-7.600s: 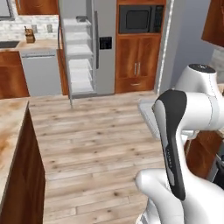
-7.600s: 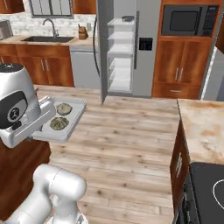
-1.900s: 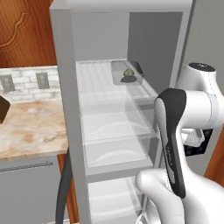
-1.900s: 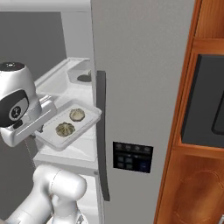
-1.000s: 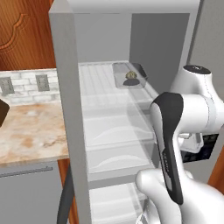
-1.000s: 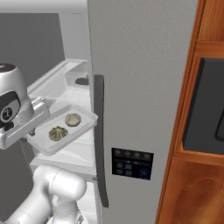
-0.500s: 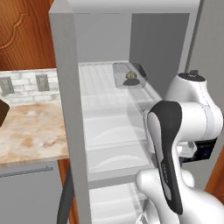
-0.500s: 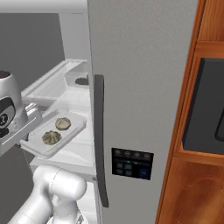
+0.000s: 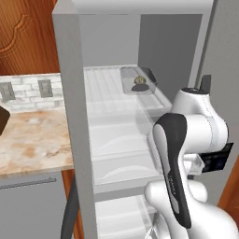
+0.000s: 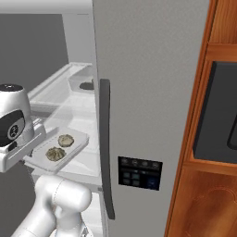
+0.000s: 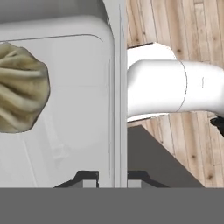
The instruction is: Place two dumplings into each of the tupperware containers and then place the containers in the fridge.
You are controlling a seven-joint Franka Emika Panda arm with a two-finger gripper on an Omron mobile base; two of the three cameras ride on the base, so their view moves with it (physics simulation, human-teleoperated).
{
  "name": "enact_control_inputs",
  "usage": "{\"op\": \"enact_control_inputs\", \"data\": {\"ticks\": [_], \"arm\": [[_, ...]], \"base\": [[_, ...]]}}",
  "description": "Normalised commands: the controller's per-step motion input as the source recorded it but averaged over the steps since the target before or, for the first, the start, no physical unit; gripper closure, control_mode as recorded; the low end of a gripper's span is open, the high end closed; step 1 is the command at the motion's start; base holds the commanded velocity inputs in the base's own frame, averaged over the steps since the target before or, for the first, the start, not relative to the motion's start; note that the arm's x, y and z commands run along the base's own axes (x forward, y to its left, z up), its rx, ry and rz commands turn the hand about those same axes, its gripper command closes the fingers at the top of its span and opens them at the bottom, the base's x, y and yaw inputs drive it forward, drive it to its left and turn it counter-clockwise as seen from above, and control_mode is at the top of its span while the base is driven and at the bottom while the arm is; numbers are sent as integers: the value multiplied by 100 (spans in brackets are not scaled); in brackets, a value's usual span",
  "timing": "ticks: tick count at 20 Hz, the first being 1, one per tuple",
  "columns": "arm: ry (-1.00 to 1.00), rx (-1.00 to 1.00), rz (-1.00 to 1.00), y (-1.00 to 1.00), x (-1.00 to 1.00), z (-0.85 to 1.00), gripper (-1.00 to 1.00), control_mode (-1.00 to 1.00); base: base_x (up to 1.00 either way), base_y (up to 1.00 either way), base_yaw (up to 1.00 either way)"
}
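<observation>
My gripper (image 10: 33,144) is shut on the rim of the light grey tupperware container (image 10: 74,144), held level in front of the open fridge (image 10: 148,69) at middle-shelf height. Two dumplings (image 10: 66,140) lie in it. In the hand view the container's rim (image 11: 116,87) runs between my fingertips (image 11: 89,178), and one dumpling (image 11: 21,94) shows at the left. The dark grey tupperware container (image 9: 133,74) stands at the back right of the upper fridge shelf with dumplings (image 9: 139,81) in it; the right base view shows this dark container (image 10: 79,82) too.
Pale translucent shelves (image 9: 116,140) fill the open fridge. The shut fridge door carries a long dark handle (image 10: 106,148) and a black dispenser panel (image 10: 139,172), close to the right of the held container. A marble counter (image 9: 32,140) lies left; wooden cabinets (image 10: 203,199) stand right.
The arm has carried the light grey container left and slightly down in the right base view, away from the door handle. The grip has stayed shut. The dark container has not moved.
</observation>
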Motion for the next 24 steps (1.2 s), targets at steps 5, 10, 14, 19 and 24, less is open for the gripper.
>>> {"op": "enact_control_inputs", "data": {"ticks": [5, 10, 14, 19, 24], "arm": [[3, 0, 10, 0, 22, -34, 100, -100], [-17, 1, 15, 1, 28, -51, 100, -100], [-20, 2, 9, 0, 55, -35, 100, -100], [-19, 2, 4, 0, 50, -42, 100, -100], [-11, 0, 0, 0, 0, -55, 100, -100]], "base": [[0, 0, 0], [0, 0, 0], [0, 0, 0], [0, 0, 0], [0, 0, 0]]}}
